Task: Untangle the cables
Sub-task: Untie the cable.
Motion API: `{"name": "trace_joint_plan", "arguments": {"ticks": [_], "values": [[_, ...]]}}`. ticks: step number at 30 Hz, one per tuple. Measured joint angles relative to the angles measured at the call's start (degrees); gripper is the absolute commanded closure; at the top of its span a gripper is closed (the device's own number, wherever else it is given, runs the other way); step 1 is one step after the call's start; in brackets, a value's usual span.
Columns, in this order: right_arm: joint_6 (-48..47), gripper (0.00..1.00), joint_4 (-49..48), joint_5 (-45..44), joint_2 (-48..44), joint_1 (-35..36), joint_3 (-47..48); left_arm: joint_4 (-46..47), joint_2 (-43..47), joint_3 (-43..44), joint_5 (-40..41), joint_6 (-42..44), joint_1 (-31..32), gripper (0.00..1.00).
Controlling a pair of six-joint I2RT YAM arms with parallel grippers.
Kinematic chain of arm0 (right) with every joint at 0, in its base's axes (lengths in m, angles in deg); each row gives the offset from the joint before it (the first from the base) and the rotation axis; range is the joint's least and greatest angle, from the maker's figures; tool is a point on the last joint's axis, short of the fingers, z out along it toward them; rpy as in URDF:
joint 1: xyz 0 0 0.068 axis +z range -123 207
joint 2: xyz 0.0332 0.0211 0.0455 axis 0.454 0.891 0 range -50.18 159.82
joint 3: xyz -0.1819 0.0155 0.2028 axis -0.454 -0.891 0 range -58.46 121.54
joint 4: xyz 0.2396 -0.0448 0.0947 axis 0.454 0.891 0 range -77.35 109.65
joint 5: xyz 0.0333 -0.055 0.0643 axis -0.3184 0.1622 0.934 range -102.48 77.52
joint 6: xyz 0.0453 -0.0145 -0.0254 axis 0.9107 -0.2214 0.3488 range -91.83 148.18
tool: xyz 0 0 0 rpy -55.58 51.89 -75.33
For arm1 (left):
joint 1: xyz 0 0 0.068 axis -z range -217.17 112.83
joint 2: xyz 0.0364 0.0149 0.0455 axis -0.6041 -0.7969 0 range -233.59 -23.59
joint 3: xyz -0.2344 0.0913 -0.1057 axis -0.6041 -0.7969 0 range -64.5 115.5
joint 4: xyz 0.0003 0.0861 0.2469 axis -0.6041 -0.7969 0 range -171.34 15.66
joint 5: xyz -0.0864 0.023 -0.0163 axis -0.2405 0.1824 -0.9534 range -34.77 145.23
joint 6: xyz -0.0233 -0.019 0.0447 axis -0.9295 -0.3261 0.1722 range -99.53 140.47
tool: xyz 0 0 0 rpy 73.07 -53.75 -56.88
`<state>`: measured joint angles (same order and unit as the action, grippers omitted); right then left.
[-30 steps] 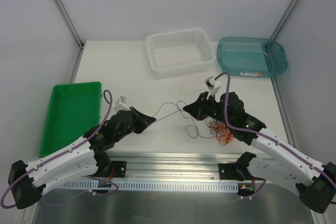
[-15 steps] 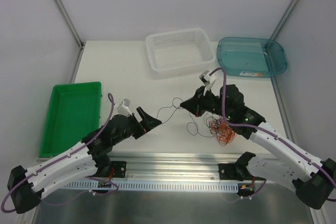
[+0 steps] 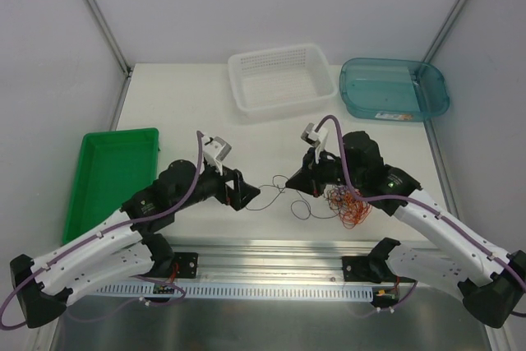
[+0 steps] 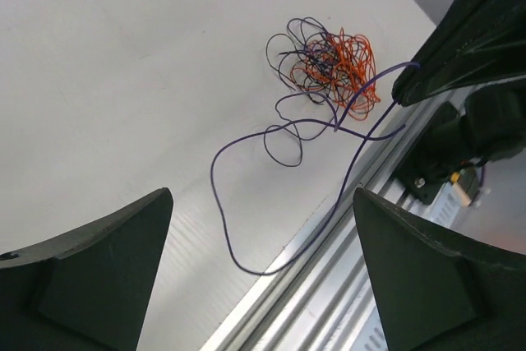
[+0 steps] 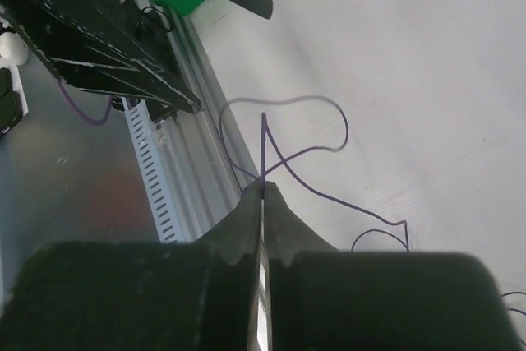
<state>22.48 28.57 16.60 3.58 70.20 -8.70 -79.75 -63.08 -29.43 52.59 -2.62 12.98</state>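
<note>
One grabbed, one wide open

A thin dark wire strand [image 5: 304, 104] is pinched in the closed right gripper [image 5: 263, 187], trailing to the orange, red and black tangle of cables [image 3: 345, 203] on the white table [image 3: 181, 104] near its front edge; the left gripper [image 4: 263, 199] is spread wide, nothing held.

the cables [image 3: 346, 204] lie as a small tangle of thin orange, red and dark wires on the white table [image 3: 181, 104], near its front edge. one long dark strand [image 4: 214, 178] runs out of the tangle in loose curls.
</note>
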Motion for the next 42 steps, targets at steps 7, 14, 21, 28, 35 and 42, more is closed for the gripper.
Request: {"name": "trace_joint_plan", "arguments": {"ticks": [7,14,21,28,35,42], "values": [[-0.9,0.99,1.2,4.2,0.0,0.0,0.5,0.9,-5.8,2.3,-9.3,13.9,0.0,0.09],[-0.7,0.99,0.8,6.8,0.0,0.0,0.5,5.2,-12.0,2.2,-16.6,17.7,0.0,0.12],[0.7,0.99,-0.9,9.5,0.0,0.0,0.5,12.0,-14.3,-0.2,-18.2,20.0,0.0,0.11],[2.7,0.99,-3.7,11.4,-0.2,0.0,0.5,22.0,-16.7,-5.0,-18.4,20.9,0.0,0.18],[4.0,0.99,-5.2,12.4,-0.3,0.0,0.5,29.3,-20.7,-5.1,-19.5,19.8,0.0,0.6],[4.0,0.99,-4.7,9.6,-1.9,0.0,0.5,32.2,-21.4,-7.1,-15.4,16.1,0.0,1.0]]}}
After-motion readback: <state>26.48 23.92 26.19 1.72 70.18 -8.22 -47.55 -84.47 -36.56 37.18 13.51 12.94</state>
